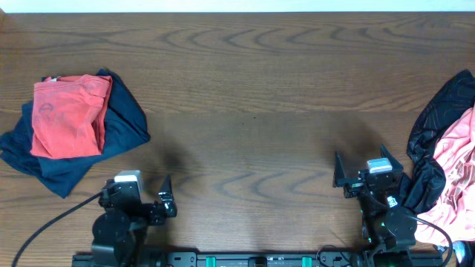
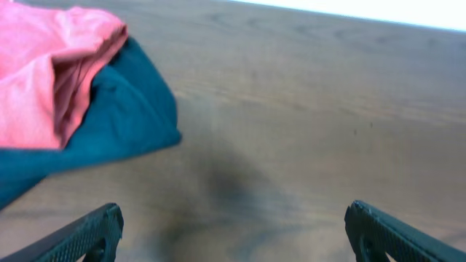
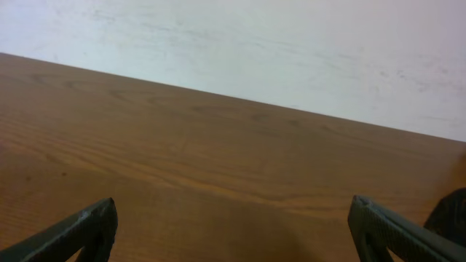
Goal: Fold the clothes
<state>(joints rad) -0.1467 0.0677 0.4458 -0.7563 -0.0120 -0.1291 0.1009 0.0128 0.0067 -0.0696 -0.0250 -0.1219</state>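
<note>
Desk's left end: a folded coral-red cotton shirt (image 1: 70,115) sits squared on top of a rumpled navy-blue fabric garment (image 1: 126,122), which spreads out past it. The coral piece looks finished. I cannot tell whether the navy one is folded, as its edges lie loose.

Desk's near edge, left part: the left arm (image 1: 119,215) is moving well above the desk. Its jaws are spread wide and hold nothing. In the left wrist view the two tips sit at the bottom corners with wood between them. The coral shirt (image 2: 36,80) and a navy corner (image 2: 124,109) lie up and to the left, well apart from the jaws.

Desk's middle: only the brown wood-grain desk (image 1: 252,96) itself.

Desk's near edge, right part: the right arm (image 1: 382,196) is parked, its jaws parted and empty. Its wrist view shows wood, a pale wall and a dark sliver of cloth (image 3: 451,215) at far right.

Desk's right edge: a crumpled black patterned garment (image 1: 445,111) is heaped with a crumpled pink garment (image 1: 456,174), partly out of frame. The heap lies just beside the right arm, off to the side of its jaws and not between them.

Judgement: this is a gap between garments, and the next piece comes from the right-edge heap. The right arm needs to swing toward it, pinch one loose edge and drag a single piece to the desk's middle, where both jaws can spread it flat. The black and pink pieces may come up tangled together.
</note>
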